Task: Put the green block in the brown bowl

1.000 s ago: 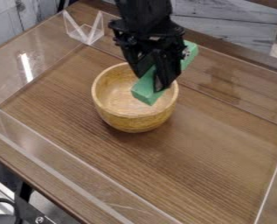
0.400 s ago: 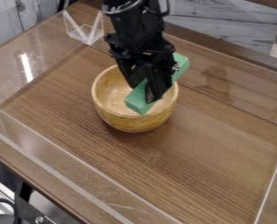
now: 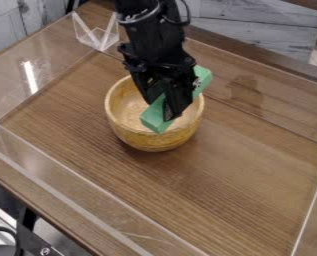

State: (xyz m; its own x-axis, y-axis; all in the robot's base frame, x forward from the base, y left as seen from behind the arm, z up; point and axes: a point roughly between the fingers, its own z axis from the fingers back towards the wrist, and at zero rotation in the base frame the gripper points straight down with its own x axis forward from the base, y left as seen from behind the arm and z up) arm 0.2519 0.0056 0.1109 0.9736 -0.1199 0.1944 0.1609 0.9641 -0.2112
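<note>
The brown bowl (image 3: 134,128) sits in the middle of the wooden table. Directly over its right half hangs my black gripper (image 3: 169,100), pointing steeply down and shut on the green block (image 3: 161,113). The block is tilted, its lower end hanging above the bowl's front rim and its upper end (image 3: 202,78) sticking out to the right of the fingers. The fingers hide the block's middle.
Clear acrylic walls (image 3: 94,32) border the wooden table (image 3: 214,190) at the back left and along the front. A light wall runs behind at the upper right.
The gripper with the green block has come down and slightly left, so the block's lower end now hangs closer above the bowl's rim. The bowl has not moved.
</note>
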